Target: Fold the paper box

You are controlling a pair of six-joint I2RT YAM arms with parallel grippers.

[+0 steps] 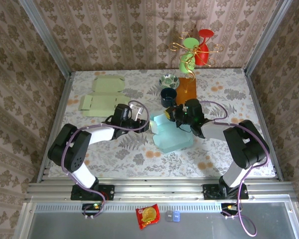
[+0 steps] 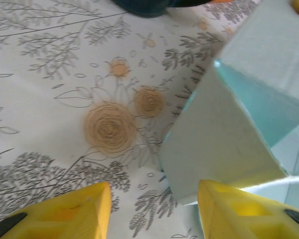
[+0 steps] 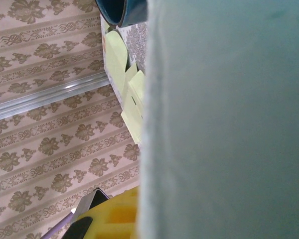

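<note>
The pale blue paper box [image 1: 174, 137] sits partly folded near the middle of the flowered desk [image 1: 114, 149], between the two arms. The left end effector [image 1: 143, 123] is at the box's left side. In its wrist view its yellow fingers [image 2: 65, 211] stand apart, released, with bare desk between them, and a raised box wall [image 2: 224, 134] lies just above the right-hand finger.

The right end effector [image 1: 170, 113] is at the box's upper edge. It appears clenched on a blue panel [image 3: 229, 124] that rises beside its yellow finger [image 3: 114, 216], though the pinch itself is hidden. Beyond the box stand a dark blue cup [image 1: 168, 96] and a small bowl [image 1: 169, 80]. Flat green box blanks [image 1: 102, 94] lie to the far left, well apart.
</note>
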